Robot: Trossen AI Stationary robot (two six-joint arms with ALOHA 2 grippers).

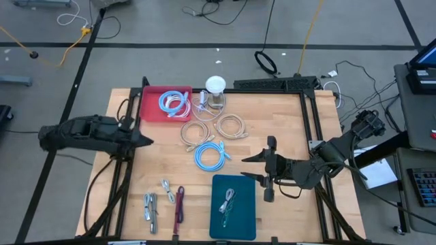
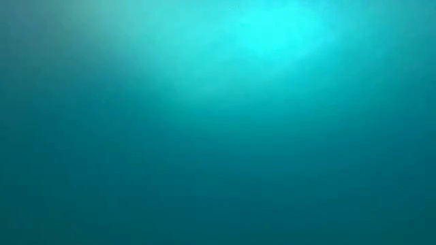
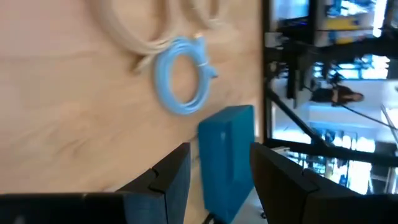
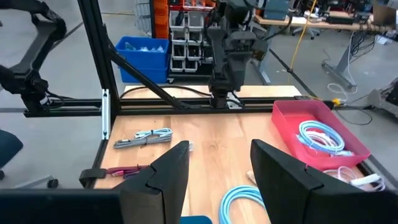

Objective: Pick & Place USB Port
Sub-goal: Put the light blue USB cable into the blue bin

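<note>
Near the front edge of the table lay the teal tray (image 1: 234, 211), and inside it rested a small silver-grey cable piece (image 1: 227, 201), which I took for the USB part. My right gripper (image 1: 268, 170) hovered just beside the tray's far right corner, its fingers (image 4: 163, 180) spread apart and holding nothing. My left gripper (image 1: 144, 139) was moving quickly at the left side of the table, well apart from the tray, also with the fingers (image 3: 166, 180) spread and empty.

Just beyond the tray lay a coiled blue cable (image 1: 210, 156), between my two grippers. Behind it were two beige cable coils (image 1: 231, 126), and further back a white round object (image 1: 215, 86) stood on the wood. A red tray (image 1: 165, 104) at the back left held another blue coil (image 1: 174, 103). At the front left lay some grey cable bundles (image 1: 150, 206) and a dark red one (image 1: 180, 204).

The wooden table top (image 1: 163, 160) was light and plain, with a black frame (image 1: 310, 116) around it. Beyond it the grey floor (image 1: 170, 64) carried loose wires, and shelves with a blue bin (image 4: 143, 57) stood in the room. The low view showed only a teal glow.
</note>
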